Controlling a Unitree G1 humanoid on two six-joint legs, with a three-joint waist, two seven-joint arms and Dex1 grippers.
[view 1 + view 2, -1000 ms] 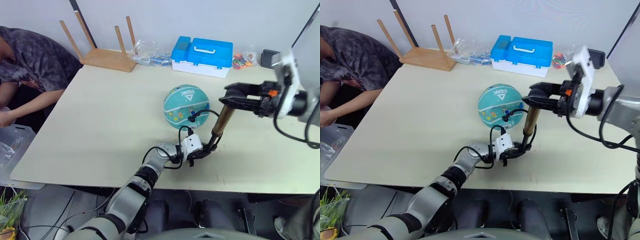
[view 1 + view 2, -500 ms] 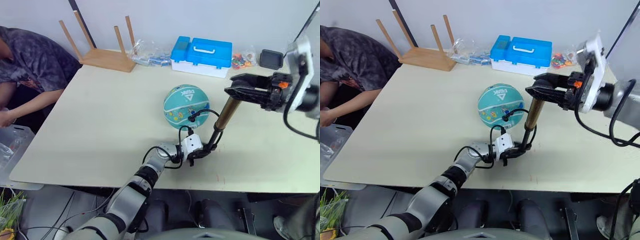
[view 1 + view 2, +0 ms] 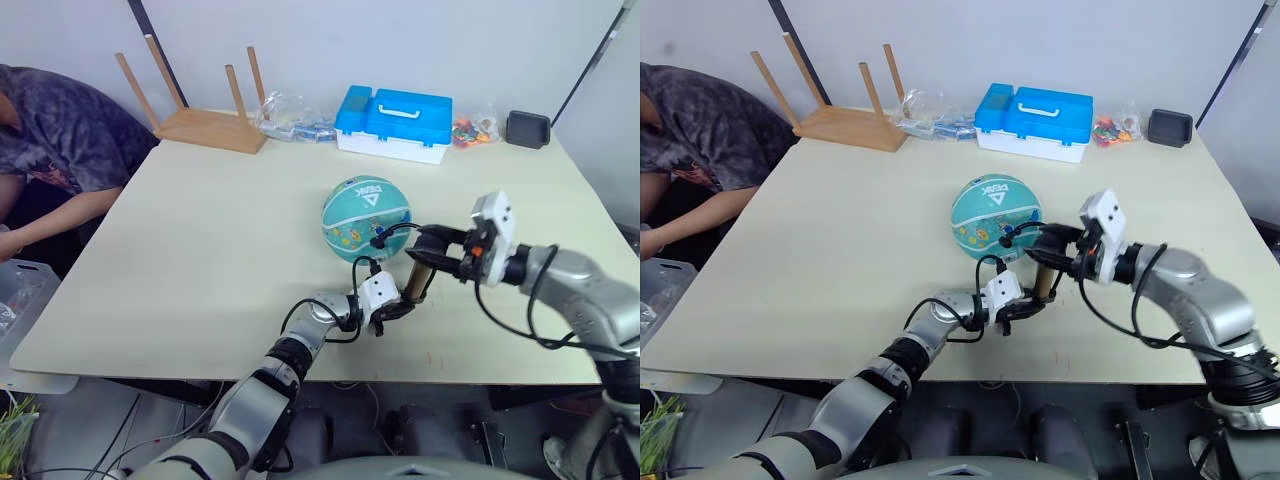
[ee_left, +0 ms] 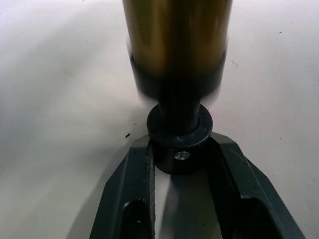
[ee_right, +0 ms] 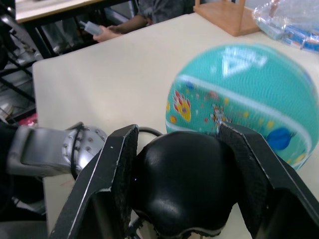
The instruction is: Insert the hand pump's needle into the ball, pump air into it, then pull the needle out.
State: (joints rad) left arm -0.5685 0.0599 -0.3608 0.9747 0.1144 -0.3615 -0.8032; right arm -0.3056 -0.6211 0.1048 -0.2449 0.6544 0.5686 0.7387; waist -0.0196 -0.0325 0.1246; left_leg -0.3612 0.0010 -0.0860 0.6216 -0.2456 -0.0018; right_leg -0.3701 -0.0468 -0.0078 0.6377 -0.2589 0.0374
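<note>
A teal-turquoise ball with white lettering and small cartoon prints (image 3: 366, 217) is sitting near the middle of a pale beige desk (image 3: 200, 250). Just beside it, toward the robot, a short hand pump with a bronze-gold cylinder and black end caps (image 3: 414, 281) is standing almost upright on the desk. Its thin black hose (image 3: 395, 231) is looping up to the ball's near side; the needle at the hose tip is too small to make out.

The left gripper (image 3: 393, 309) is reaching in low, and the left wrist view is showing what the head views cannot: its jaws are clamping the pump's black base collar (image 4: 180, 138) from both sides. The right gripper (image 3: 432, 249) is coming in from the right, and the right wrist view is showing its jaws closing around the pump's rounded black handle (image 5: 180, 184), with the ball blurred behind.

At the desk's far edge are lying an upturned wooden stool (image 3: 205, 118), a blue and white plastic case (image 3: 393, 122) and a small black tray (image 3: 527, 129). A person in a dark patterned shirt (image 3: 50, 140) is sitting at the left edge, partly cut off
</note>
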